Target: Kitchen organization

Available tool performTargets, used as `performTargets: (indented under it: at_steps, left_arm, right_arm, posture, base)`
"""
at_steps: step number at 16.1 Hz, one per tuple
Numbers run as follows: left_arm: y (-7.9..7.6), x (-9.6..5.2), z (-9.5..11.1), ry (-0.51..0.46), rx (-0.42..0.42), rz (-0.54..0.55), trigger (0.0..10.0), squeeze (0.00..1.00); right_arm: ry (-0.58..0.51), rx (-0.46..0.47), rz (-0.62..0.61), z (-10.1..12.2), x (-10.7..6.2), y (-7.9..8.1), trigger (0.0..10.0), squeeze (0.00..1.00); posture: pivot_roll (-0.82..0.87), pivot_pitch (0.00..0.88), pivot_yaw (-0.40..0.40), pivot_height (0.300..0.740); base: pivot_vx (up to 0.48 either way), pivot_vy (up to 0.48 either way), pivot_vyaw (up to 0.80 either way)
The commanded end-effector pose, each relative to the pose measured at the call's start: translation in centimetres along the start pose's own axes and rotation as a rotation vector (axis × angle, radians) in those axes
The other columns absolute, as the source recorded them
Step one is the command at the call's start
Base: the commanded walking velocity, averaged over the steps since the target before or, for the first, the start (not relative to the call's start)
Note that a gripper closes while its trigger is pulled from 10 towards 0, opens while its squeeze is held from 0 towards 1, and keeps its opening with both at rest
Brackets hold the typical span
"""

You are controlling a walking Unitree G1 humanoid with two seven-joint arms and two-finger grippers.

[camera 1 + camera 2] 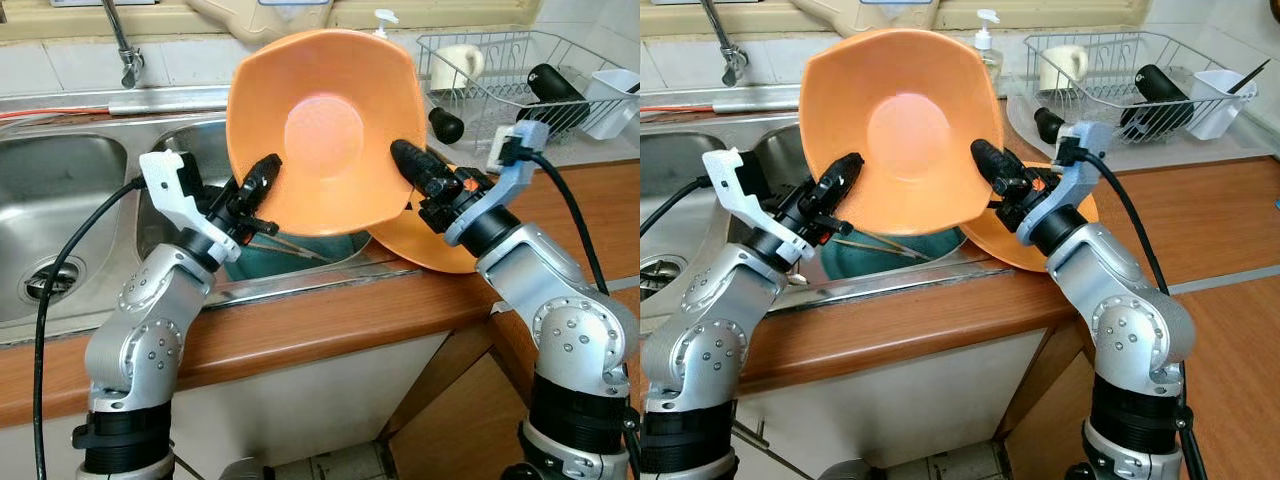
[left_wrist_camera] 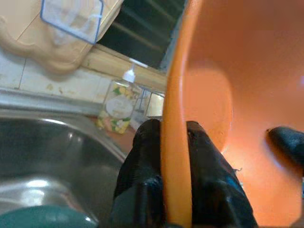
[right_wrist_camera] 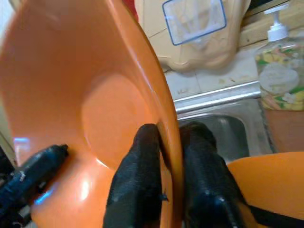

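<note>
Above the sink (image 1: 60,190), both jaws clamp opposite rims of the tilted orange bowl (image 1: 320,130): left gripper (image 1: 262,178), right gripper (image 1: 408,160). Uneven pull could let the thin rim slip, dropping it onto the teal pot (image 1: 290,262).

Two silver, screw-studded jointed arms with black elbow collars carry white and pale blue camera brackets, trailing black cables, and black two-fingered left gripper (image 1: 262,180) and right gripper (image 1: 410,160).
</note>
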State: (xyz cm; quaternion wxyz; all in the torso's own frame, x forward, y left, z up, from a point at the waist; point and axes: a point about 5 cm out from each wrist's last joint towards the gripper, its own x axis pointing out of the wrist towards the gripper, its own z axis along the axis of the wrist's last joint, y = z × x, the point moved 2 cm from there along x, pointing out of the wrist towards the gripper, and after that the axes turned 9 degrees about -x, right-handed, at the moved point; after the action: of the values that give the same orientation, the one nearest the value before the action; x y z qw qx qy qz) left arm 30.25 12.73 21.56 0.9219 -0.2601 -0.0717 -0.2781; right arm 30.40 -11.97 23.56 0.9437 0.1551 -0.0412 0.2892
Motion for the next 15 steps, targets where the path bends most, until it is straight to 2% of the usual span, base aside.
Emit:
performTargets:
  at_steps: [1, 2, 3, 4, 5, 9, 10, 13, 15]
  left_arm:
    - [0.7, 0.1, -0.3, 0.031, 0.035, 0.04, 0.0, 0.0]
    - [0.9, 0.2, 0.2, 0.003, 0.024, 0.048, 0.0, 0.0]
    - [1.0, 0.3, 0.6, -0.019, 0.016, 0.056, 0.0, 0.0]
    - [1.2, 0.4, 1.0, -0.044, -0.003, 0.066, 0.0, 0.0]
    - [1.6, 0.6, 1.6, -0.072, -0.019, 0.083, 0.0, 0.0]
    - [3.3, 0.9, 2.9, -0.119, 0.024, 0.167, 0.0, 0.0]
    - [4.8, 1.0, 3.2, -0.114, 0.059, 0.249, 0.0, 0.0]
    - [8.5, 0.3, 2.6, -0.038, 0.143, 0.486, 0.0, 0.0]
    - [9.3, 0.2, 2.2, 0.012, 0.191, 0.518, 0.0, 0.0]
  right_arm:
    - [-0.046, -0.063, 0.015, 1.4, 0.1, 0.4, 10.0, 1.0]
    - [-0.041, -0.095, 0.012, 1.6, 0.1, 0.4, 10.0, 1.0]
    - [-0.036, -0.117, 0.016, 1.7, 0.0, 0.4, 10.0, 0.94]
    - [-0.028, -0.135, 0.026, 1.8, 0.0, 0.4, 10.0, 0.0]
    - [-0.013, -0.168, 0.045, 2.0, -0.2, 0.6, 10.0, 0.0]
    - [0.078, -0.318, 0.11, 1.9, -0.8, 1.1, 10.0, 0.0]
    - [0.148, -0.414, 0.129, 1.3, -1.3, 1.2, 10.0, 0.0]
    - [0.23, -0.504, 0.169, 0.3, -1.6, 1.6, 10.0, 0.0]
    - [0.255, -0.522, 0.192, -0.1, -1.7, 1.9, 10.0, 0.0]
  posture:
    - [-0.06, 0.0, 0.004, 0.74]
    - [-0.07, 0.0, 0.005, 0.74]
    - [-0.07, 0.0, 0.005, 0.74]
    - [-0.07, 0.0, 0.003, 0.74]
    - [-0.07, 0.0, 0.003, 0.74]
    - [-0.08, 0.0, 0.014, 0.74]
    - [-0.08, 0.0, 0.017, 0.74]
    - [-0.09, 0.0, 0.02, 0.74]
    - [-0.09, 0.0, 0.02, 0.74]
  base:
    - [0.0, 0.0, 0.0]
    - [0.0, 0.0, 0.0]
    - [0.0, 0.0, 0.0]
    - [0.0, 0.0, 0.0]
    - [0.0, 0.0, 0.0]
    - [0.0, 0.0, 0.0]
    - [0.0, 0.0, 0.0]
    - [0.0, 0.0, 0.0]
    - [0.0, 0.0, 0.0]
